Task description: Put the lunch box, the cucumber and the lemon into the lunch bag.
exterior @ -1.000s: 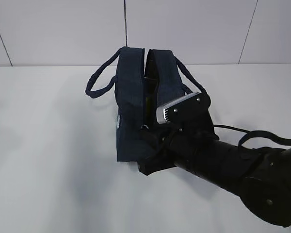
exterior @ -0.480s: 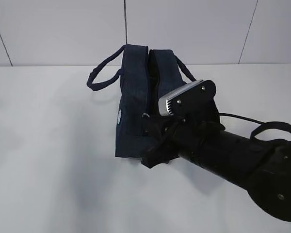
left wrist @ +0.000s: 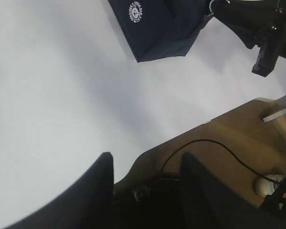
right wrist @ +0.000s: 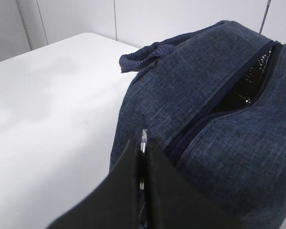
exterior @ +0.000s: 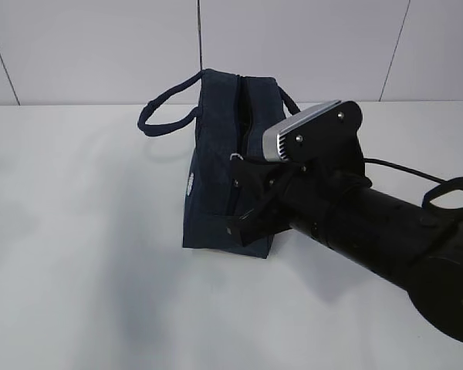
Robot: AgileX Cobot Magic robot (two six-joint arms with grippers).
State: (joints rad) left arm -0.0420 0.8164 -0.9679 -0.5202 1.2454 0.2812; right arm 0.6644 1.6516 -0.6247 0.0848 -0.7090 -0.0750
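right gripper (right wrist: 142, 164) clamped on ring pull (right wrist: 143, 139) | lunch bag (exterior: 220, 166) upright | left gripper (left wrist: 143, 167) jaws apart, bare table (left wrist: 62, 95) below

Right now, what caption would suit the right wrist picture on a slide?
The right arm's fingers pinch the metal zipper ring of the navy lunch bag, its top partly open.

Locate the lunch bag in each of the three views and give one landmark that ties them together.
Exterior view: lunch bag stands at centre, just left of the right arm.
Left wrist view: only its lower corner shows, at the top edge.
Right wrist view: it fills the right half, zipper partly open.
Shared landmark: the white table under the bag, also visible at and.
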